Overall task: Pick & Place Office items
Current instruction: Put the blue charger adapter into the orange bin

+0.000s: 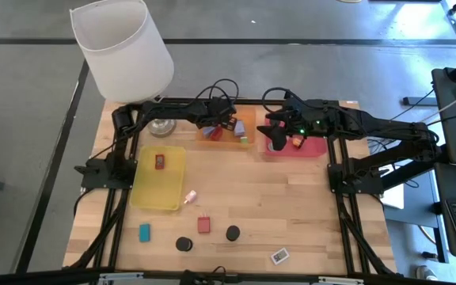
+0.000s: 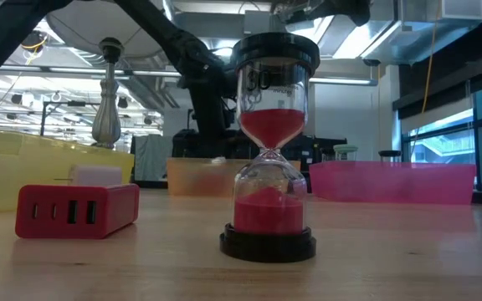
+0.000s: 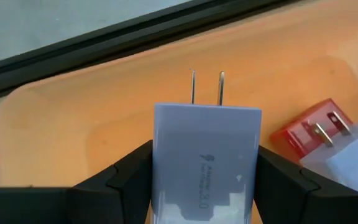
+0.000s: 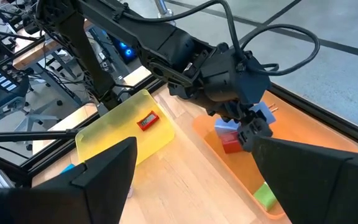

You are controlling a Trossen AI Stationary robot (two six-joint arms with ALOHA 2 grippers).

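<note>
Lavender charger [image 3: 205, 163], prongs forward, clamped between the left gripper [image 3: 205, 180] fingers over the orange tray [image 3: 104, 124]; risk: released here, it may land on the red charger [image 3: 309, 132] just beside; right gripper [image 4: 191, 180] open, empty.

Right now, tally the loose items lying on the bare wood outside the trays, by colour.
Red charger block: 1
Teal block: 1
Black round discs: 2
Pink bit: 1
White labelled tag: 1
Total: 6
</note>
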